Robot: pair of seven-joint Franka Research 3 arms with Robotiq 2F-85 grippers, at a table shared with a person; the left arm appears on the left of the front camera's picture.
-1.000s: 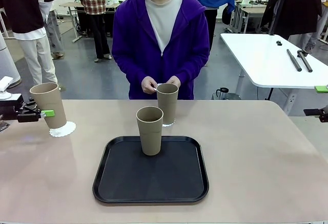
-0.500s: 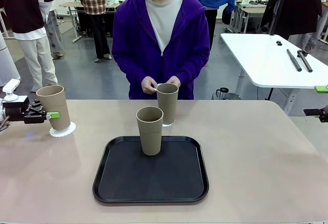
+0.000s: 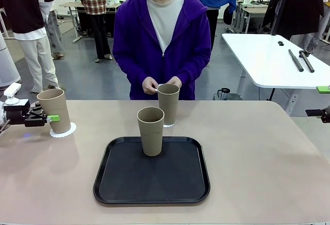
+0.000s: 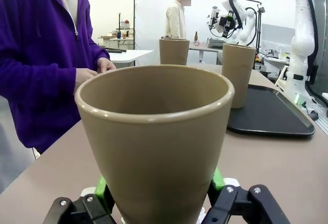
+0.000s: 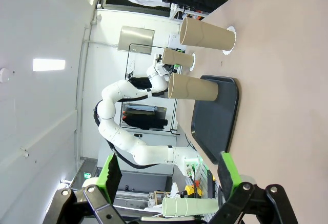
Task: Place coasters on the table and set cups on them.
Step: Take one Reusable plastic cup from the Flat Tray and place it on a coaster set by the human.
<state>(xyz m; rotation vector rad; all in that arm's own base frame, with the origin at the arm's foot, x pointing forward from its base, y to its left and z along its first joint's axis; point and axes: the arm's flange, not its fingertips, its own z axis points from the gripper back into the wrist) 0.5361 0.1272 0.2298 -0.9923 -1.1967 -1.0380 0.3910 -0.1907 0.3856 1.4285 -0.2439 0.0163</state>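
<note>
- Your left tool [image 3: 53,117] is clamped on the lower wall of a cup [image 3: 53,104], at 10 o'clock from the tray [image 3: 154,179], and the cup stands on a coaster [image 3: 67,130] on the worktop [image 3: 258,153].
- Check that the base sits flat and centred on it, then spread the fingers evenly and back straight out so nothing tips.
- Your right tool [image 5: 169,177] stands wide apart, holding nothing.
- No brand, label or writing is readable.
</note>
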